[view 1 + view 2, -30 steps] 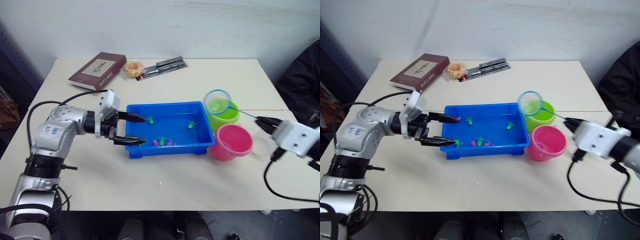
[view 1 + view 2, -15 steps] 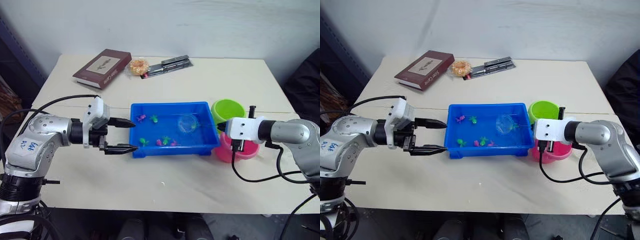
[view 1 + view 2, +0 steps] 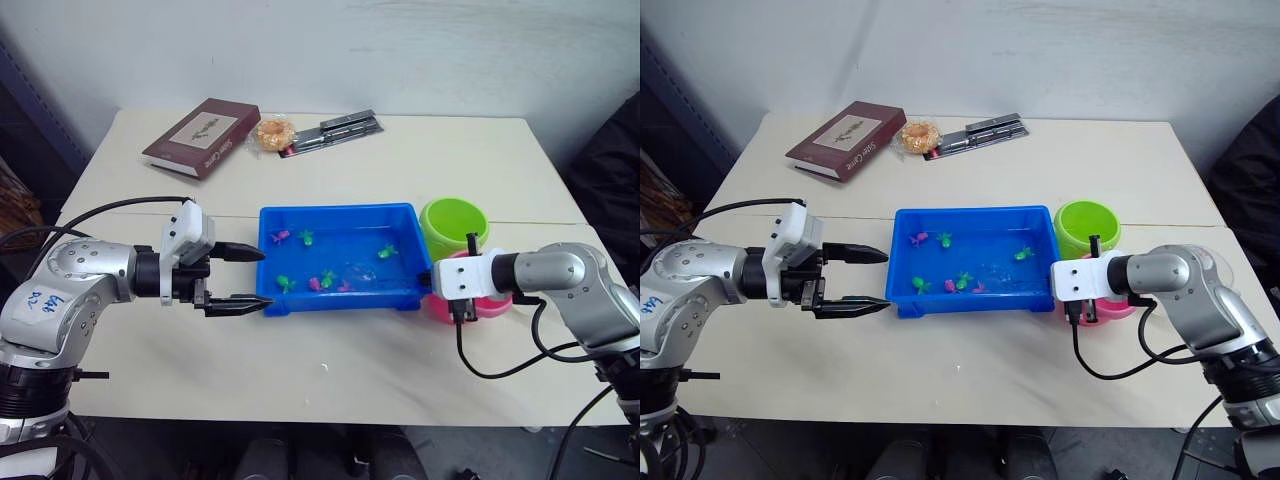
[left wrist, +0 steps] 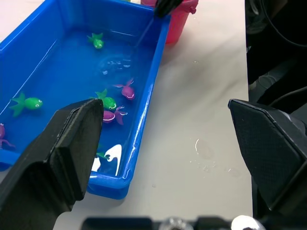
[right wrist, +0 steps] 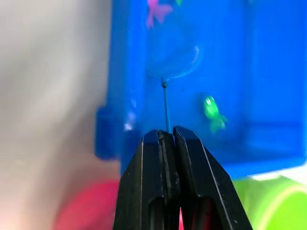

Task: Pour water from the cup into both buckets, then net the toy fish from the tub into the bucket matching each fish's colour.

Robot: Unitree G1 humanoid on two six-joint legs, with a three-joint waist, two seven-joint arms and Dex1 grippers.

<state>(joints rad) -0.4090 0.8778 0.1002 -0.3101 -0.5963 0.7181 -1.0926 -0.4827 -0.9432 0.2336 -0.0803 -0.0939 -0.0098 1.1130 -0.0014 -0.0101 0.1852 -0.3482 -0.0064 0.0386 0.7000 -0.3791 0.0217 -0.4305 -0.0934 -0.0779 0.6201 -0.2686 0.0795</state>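
Observation:
The blue tub point(image 3: 335, 211) sits mid-table with water and several tiny pink and green toy fish, such as a green one point(image 3: 387, 251) and a pink one point(image 3: 279, 236). At its right end stand the lime green bucket point(image 3: 453, 225) and the pink bucket point(image 3: 492, 306), the pink one partly behind my right gripper point(image 3: 436, 280). That gripper point(image 5: 165, 132) is shut on the thin handle of a small net point(image 5: 172, 62), whose hoop lies in the tub's water. My left gripper point(image 3: 258, 278) is open just off the tub's left end, holding nothing. The cup is hidden.
At the table's far side lie a dark red book point(image 3: 202, 136), a wrapped pastry point(image 3: 271, 133) and a dark flat packet point(image 3: 335, 130). Water drops point(image 3: 325, 368) dot the table in front of the tub. A dark shape point(image 3: 610, 170) stands off the right edge.
My right gripper has brought the net from above the green bucket down into the tub's water and drawn in close to the tub's right end. The left gripper has backed slightly off the tub.

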